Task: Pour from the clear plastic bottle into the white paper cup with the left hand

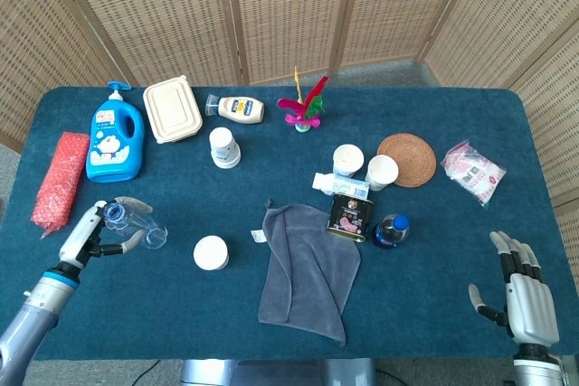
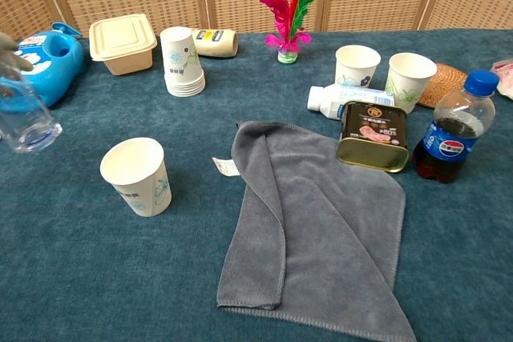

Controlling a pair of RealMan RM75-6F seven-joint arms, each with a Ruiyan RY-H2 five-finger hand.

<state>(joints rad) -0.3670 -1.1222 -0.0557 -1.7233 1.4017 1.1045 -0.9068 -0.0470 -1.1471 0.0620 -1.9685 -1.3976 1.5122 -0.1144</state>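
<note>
the left hand [image 1: 90,234] at lower left has fingers [image 1: 132,202] wrapped round the clear plastic bottle [image 1: 137,224], well left of the white paper cup [image 1: 210,252]. tipping from there would likely spill onto the surface [image 1: 434,250]. right hand [image 1: 523,288], lower right, spread and empty.

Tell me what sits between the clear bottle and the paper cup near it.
Nothing: only bare blue tablecloth separates the clear bottle from the paper cup, plain in the head view.

Your head cam looks steeply down from above the near edge, whole counter [image 1: 452,115] in view. Chest cam sits low & close, facing the far edge; both share the counter's middle.
</note>
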